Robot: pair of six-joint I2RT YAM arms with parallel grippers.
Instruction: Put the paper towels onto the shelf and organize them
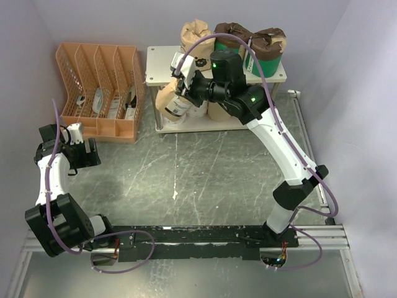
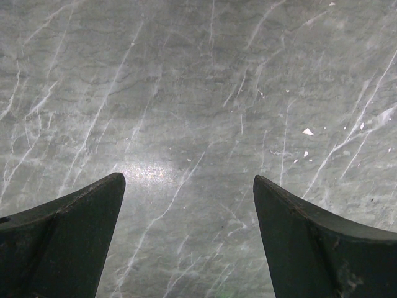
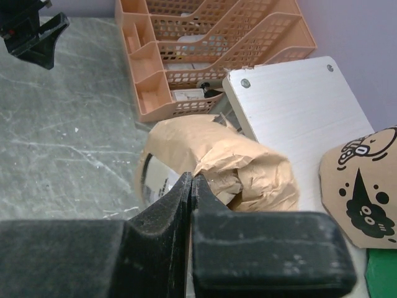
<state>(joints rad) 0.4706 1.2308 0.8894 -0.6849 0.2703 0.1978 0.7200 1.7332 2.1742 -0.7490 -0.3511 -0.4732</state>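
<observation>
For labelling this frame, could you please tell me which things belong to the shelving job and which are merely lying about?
Job:
- low white two-tier shelf
- tan-paper-wrapped roll, pinched by the right gripper
- second tan-paper-wrapped roll on the top board
- two green-wrapped, brown-ended rolls beside it

Lying about:
- orange slotted plastic file organizer

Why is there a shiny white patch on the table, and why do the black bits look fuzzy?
Left wrist view: the patch is light glaring off the polished table; the open left end effector is too near the lens to be sharp. Right wrist view: the right end effector, shut on the tan-paper-wrapped roll, is soft likewise. Top external view: even light, faint shadows.
</observation>
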